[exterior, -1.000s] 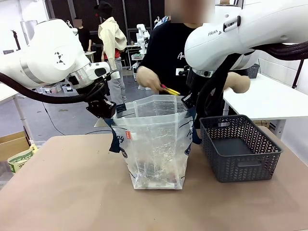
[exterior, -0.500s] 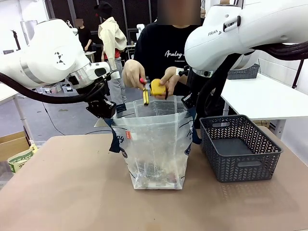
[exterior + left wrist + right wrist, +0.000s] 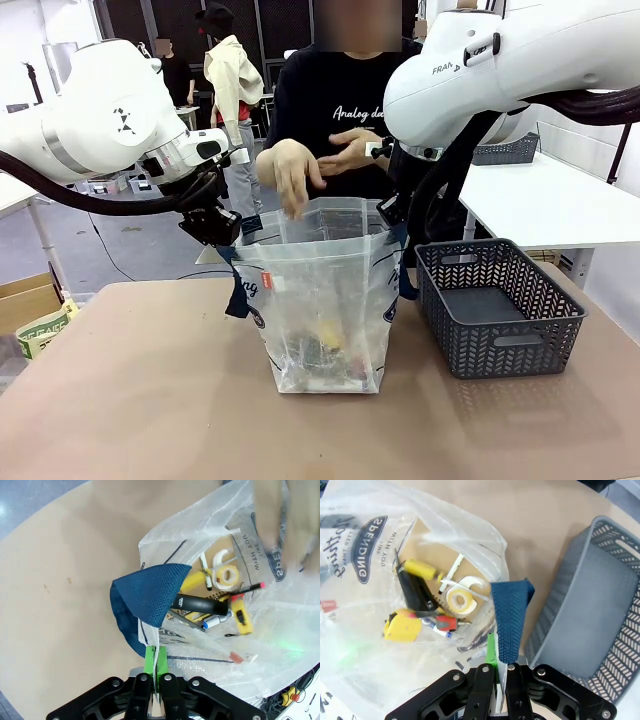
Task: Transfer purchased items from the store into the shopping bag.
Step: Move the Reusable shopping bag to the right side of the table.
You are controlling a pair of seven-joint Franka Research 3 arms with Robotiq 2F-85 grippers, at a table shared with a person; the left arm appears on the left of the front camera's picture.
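Observation:
The clear shopping bag (image 3: 325, 300) stands open at the table's middle, with navy handles and a small red tag. My left gripper (image 3: 215, 228) is shut on the bag's left rim (image 3: 156, 655), my right gripper (image 3: 392, 212) shut on its right rim (image 3: 496, 667). Inside lie several items: a yellow piece (image 3: 402, 625), a tape roll (image 3: 458, 599), a black marker (image 3: 200, 603) and a yellow cutter (image 3: 243, 621). A person's hands (image 3: 290, 175) hover empty over the bag's mouth. The dark grey basket (image 3: 497, 305) stands right of the bag, and no goods show in it.
The person stands at the table's far side behind the bag. A white table (image 3: 560, 205) with another grey basket (image 3: 505, 150) sits at the back right. A cardboard box (image 3: 30, 300) is on the floor at the left. The brown tabletop (image 3: 150, 400) is bare in front.
The person held yellow items above the bag half a second ago; the hands are now empty and a yellow piece lies in the bag. Both arms have stayed put.

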